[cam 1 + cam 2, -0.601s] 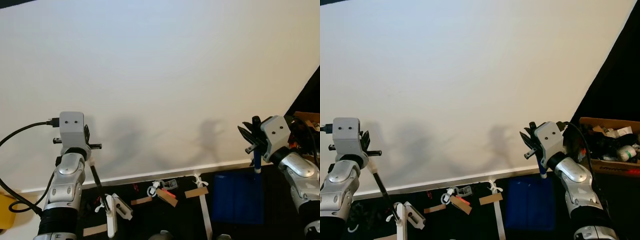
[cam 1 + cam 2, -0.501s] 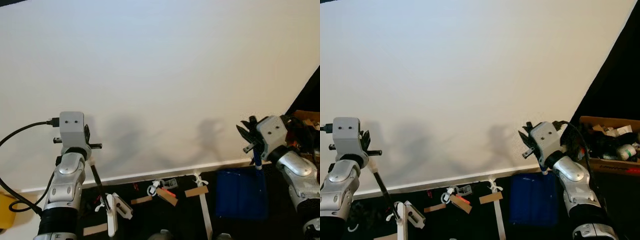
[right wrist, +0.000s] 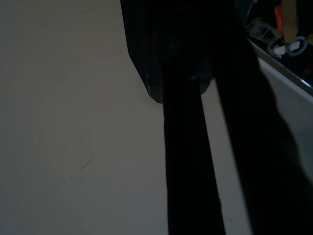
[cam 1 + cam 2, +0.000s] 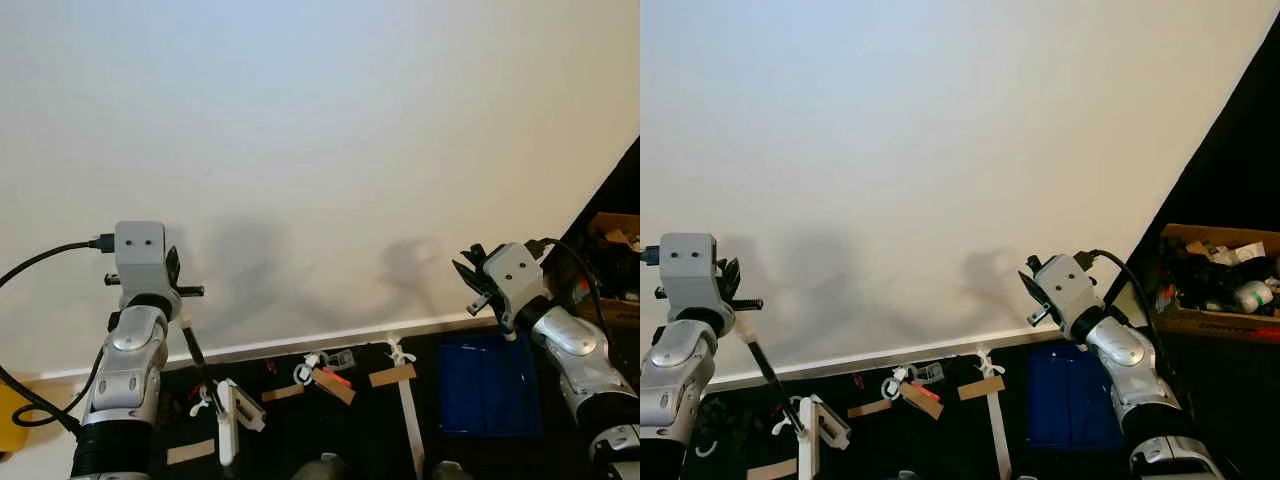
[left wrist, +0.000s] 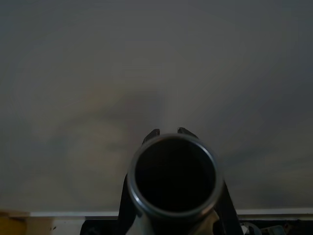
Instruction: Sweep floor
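Note:
My left gripper (image 4: 172,290) is shut on the black handle of a broom (image 4: 197,362), whose white head (image 4: 228,422) rests on the dark floor. In the left wrist view the handle's open tube end (image 5: 171,178) faces the camera. My right gripper (image 4: 478,291) is shut on the short blue handle of a blue dustpan (image 4: 490,385), which lies on the dark floor at the right. Between broom and dustpan lie several scraps (image 4: 322,380): cardboard strips, white clips and small red bits. The right wrist view is dark, with black fingers (image 3: 188,147) against the white surface.
A large white surface (image 4: 320,150) rises ahead, ending in a pale strip (image 4: 300,350) at the dark floor. An open cardboard box (image 4: 1218,288) of clutter stands at the far right. A yellow object (image 4: 10,420) and a black cable (image 4: 40,265) sit at the left.
My right gripper has moved left and slightly down with the dustpan handle, tilting it. The left arm and broom have held still.

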Tool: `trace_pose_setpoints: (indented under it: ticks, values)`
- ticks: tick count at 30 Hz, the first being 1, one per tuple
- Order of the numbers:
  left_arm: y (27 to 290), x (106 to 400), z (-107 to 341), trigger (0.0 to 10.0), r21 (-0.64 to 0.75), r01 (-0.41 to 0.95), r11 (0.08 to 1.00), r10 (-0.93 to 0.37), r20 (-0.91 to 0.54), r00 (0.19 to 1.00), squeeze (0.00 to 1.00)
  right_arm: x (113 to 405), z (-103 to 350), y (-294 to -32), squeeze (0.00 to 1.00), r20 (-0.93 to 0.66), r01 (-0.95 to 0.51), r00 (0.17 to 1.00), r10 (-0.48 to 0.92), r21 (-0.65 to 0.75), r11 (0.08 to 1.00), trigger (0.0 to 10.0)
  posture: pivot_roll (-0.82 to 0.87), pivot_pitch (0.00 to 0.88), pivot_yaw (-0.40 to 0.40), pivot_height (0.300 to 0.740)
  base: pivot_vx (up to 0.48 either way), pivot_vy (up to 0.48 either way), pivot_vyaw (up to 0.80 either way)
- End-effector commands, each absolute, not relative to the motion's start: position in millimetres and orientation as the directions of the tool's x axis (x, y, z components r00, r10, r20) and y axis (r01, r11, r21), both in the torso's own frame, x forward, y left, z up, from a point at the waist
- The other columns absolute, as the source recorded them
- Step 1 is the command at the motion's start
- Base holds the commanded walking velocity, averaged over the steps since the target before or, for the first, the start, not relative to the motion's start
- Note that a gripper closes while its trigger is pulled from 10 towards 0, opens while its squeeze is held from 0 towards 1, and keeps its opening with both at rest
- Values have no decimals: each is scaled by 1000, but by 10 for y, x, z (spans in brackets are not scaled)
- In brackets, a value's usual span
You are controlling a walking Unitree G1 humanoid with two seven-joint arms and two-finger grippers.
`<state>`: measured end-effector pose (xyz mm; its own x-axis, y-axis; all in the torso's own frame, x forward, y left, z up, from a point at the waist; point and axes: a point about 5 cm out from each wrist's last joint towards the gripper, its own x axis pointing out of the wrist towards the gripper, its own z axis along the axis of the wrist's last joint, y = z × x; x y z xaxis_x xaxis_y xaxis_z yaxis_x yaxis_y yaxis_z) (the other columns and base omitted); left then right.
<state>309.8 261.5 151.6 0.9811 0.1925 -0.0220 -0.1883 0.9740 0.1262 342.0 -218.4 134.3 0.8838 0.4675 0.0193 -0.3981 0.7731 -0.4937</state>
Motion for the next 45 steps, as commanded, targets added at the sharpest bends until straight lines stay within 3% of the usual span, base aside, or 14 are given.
trace_pose_setpoints:
  ticks: [1,14,21,31,36,41,45]
  values:
    - [2771,3025,1582,10000,169,-224,960,228,-6,974,0,3427,1354,-2075,0,75,-386,873,482,-497,777,10000,158,260,155,740,0,0,0]
    - [2736,3003,1584,10000,169,-217,962,221,-5,975,0,3467,1405,-1863,0,194,-390,853,485,-382,838,10000,166,249,154,740,0,0,0]
    - [2722,2997,1574,10000,170,-210,963,216,-13,976,0,3414,1257,-1677,0,138,-464,819,556,-409,786,10000,170,248,156,740,0,0,0]
    - [2733,2977,1563,10000,172,-212,962,218,-17,976,0,3406,1270,-1689,0,136,-480,807,575,-416,772,10000,172,251,158,740,0,0,0]
    - [2723,2974,1545,10000,169,-207,964,214,-23,977,0,3387,1249,-1693,0,84,-520,778,622,-470,713,10000,170,267,156,740,0,0,0]
    - [2743,2992,1488,10000,117,-232,966,236,-28,971,0,3336,1110,-1583,0,-6,-577,743,670,-512,636,10000,173,274,154,740,0,0,0]
    - [2730,3050,1455,10000,74,-229,971,231,-22,973,0,3310,1021,-1503,0,-23,-584,746,665,-501,639,10000,176,281,148,740,0,0,0]
